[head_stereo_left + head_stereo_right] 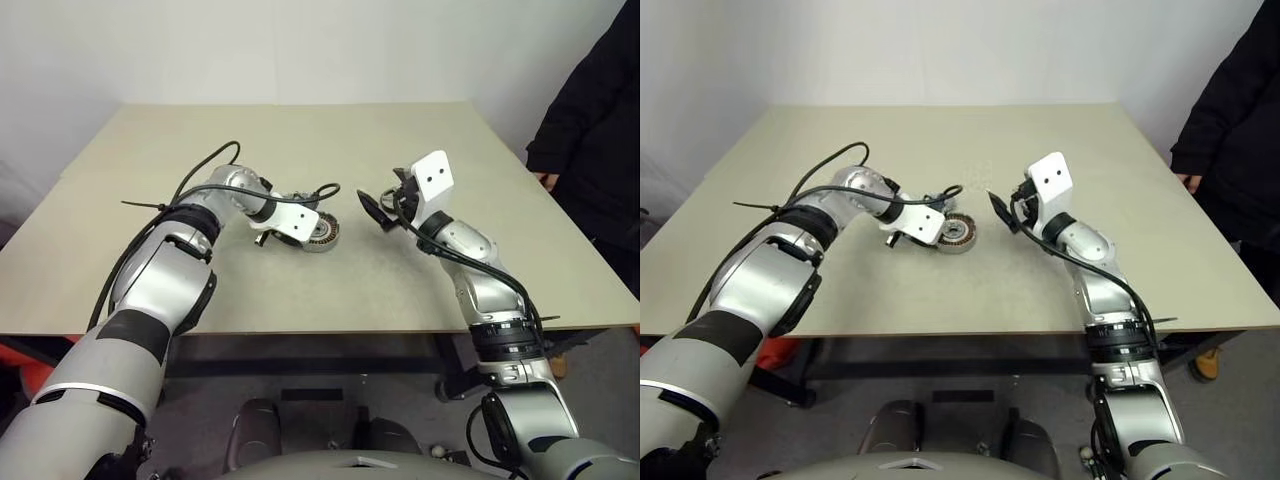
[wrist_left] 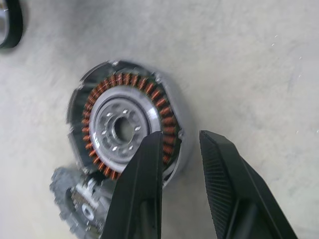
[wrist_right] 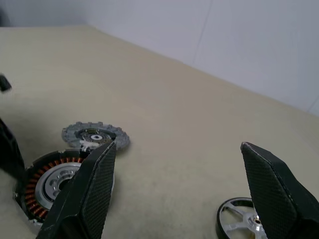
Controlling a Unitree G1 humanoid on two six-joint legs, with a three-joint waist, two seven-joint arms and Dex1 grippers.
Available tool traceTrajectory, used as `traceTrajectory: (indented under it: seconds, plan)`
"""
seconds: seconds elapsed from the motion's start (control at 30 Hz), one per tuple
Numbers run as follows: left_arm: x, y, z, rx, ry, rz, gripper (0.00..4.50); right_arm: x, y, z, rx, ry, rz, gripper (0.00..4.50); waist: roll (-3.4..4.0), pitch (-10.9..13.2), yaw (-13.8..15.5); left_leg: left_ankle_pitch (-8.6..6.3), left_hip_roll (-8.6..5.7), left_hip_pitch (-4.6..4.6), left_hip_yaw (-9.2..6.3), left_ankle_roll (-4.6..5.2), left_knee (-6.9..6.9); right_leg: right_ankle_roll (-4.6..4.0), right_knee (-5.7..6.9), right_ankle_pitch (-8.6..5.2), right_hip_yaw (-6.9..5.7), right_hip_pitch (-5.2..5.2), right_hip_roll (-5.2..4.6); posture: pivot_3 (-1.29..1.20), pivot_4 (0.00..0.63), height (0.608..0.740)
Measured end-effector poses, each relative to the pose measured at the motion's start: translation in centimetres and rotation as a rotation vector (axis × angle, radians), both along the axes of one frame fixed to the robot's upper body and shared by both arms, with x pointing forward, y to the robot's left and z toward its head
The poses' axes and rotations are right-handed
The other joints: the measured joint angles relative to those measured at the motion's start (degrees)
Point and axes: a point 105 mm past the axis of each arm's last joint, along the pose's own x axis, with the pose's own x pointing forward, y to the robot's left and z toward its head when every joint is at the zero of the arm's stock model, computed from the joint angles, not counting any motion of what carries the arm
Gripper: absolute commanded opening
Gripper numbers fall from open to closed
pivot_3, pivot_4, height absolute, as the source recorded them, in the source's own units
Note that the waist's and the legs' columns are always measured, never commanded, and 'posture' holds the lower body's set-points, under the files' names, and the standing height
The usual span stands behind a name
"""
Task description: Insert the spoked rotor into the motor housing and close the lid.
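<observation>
Rotor [image 3: 239, 219] not yet picked: right claw [image 3: 182, 194] gapes wide, empty; left claw [image 2: 179, 164] narrow, empty, over housing [image 2: 127, 122]. You must grasp the rotor next.

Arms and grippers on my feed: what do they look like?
Both arms are silver-grey with black joint bands and loose black cables. Each wrist carries a white bracket. The left gripper and right gripper each have two black wedge-shaped fingers with textured inner pads.
</observation>
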Motion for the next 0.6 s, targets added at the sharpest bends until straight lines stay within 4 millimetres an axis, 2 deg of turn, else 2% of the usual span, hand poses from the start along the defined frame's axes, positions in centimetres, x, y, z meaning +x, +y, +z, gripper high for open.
traceTrajectory:
  seconds: [0.13,0.23,0.43,0.6]
  plan:
    - [0.7,1.6,1.8,-0.119,-0.003,0.087,1.25,-0.1,-0.3,-0.3,-0.012,0.01,0.001,4.5,0.0,0.0,-0.02,0.0,0.0,0.01,0.01,0.0,0.0,0.0,0.01,0.0,0.0,0.0,0.0,0.0,0.0,0.74]
    - [1.0,3.0,2.2,-0.167,-0.007,0.141,1.25,-0.2,-0.4,-0.4,-0.018,0.012,0.007,4.5,0.0,0.0,-0.04,0.0,0.0,0.04,0.01,0.0,0.0,0.0,0.01,0.0,0.01,0.01,0.0,0.0,0.0,0.74]
    - [1.2,6.5,-0.1,-0.189,0.002,0.293,1.25,-0.1,-0.1,-0.2,-0.022,0.01,0.026,4.5,0.0,0.0,-0.13,0.0,0.02,0.04,0.0,-0.01,-0.01,0.0,0.03,0.0,0.01,0.0,0.01,0.0,0.0,0.74]
    - [0.8,7.0,-1.5,-0.196,0.026,0.321,1.25,-0.1,0.3,-0.3,-0.03,0.022,0.056,4.5,-0.02,0.01,0.07,0.0,0.0,0.0,0.0,-0.02,-0.01,0.0,0.03,0.0,0.01,0.02,0.0,0.0,0.0,0.74]
